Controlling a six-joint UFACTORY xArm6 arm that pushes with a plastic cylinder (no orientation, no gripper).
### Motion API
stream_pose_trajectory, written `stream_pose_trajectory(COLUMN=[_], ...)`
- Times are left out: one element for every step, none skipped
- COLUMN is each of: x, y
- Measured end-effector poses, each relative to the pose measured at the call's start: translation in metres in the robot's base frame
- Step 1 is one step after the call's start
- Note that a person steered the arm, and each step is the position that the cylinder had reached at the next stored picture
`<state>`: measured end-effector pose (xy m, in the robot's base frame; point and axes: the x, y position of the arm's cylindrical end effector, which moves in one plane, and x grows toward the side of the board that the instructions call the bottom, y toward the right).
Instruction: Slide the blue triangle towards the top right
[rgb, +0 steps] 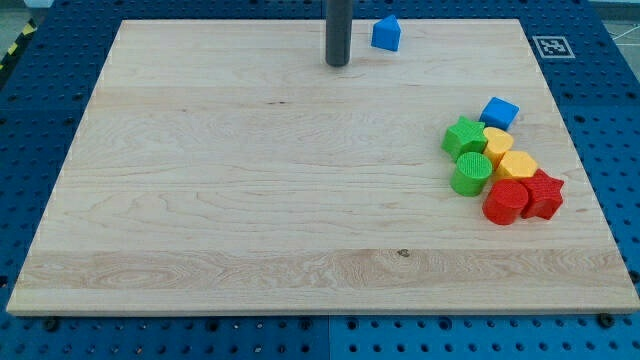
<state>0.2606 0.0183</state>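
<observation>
The desk (200, 200) carries eight blocks: two blue, two green, two yellow, two red. The blue triangle (386, 33) sits alone near the view's top edge, just right of my tip (337, 64), apart from it. There is no claw, only the rod. The other seven cluster at the view's right, blue cube (499, 112) topmost.

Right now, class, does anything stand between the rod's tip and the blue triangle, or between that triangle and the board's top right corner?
Nothing visible does. My tip sits just left of the blue triangle, bare board between them. The other blocks cluster lower on the right, off the path.
</observation>
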Motion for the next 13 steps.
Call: stream_pose_trajectory(x=[-0.068, -0.065, -0.053, -0.029, -0.003, 0.019, 0.014, -0.066, -0.070, -0.069, -0.069, -0.068, -0.059], y=[0.037, 0.039, 0.065, 0.111, 0.171, 0.226, 0.246, 0.244, 0.233, 0.192, 0.135, 0.084, 0.053])
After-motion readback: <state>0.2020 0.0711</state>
